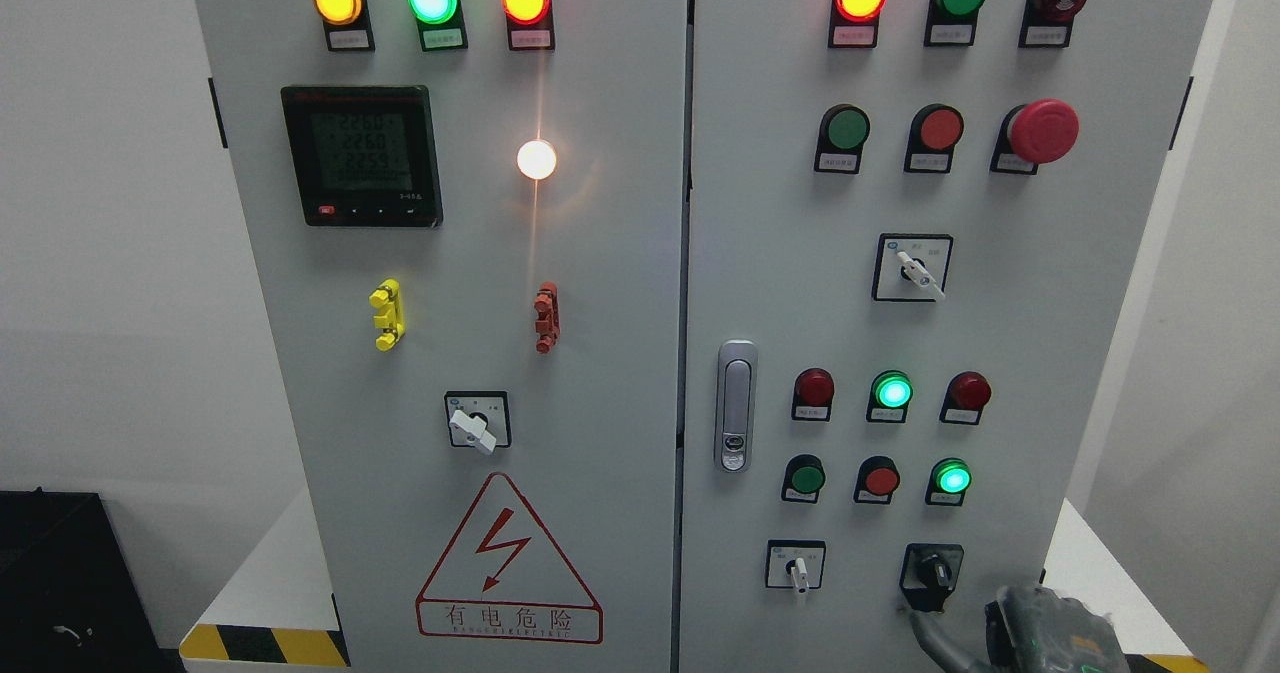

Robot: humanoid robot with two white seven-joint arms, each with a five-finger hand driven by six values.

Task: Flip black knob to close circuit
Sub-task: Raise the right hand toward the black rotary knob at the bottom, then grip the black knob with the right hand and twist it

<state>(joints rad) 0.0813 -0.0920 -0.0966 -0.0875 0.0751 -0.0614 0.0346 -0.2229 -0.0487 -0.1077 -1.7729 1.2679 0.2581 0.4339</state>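
Observation:
The black knob (935, 573) sits on a black square plate at the lower right of the right cabinet door (1080, 353), its pointer turned slightly left of upright. My right hand (1010, 635) comes in at the bottom edge, just below and right of the knob. A grey cable (932, 635) stretches up-left and its tip reaches the plate's lower left corner. The hand holds nothing and does not grip the knob. Most of the hand is cut off by the frame. The left arm does not show.
A white selector switch (797, 568) is left of the knob, with lit green lamps (951, 477) and red and green buttons above. A door handle (736, 405) stands at the door's left edge. The left door carries a meter (362, 155), a selector (476, 421) and a warning triangle.

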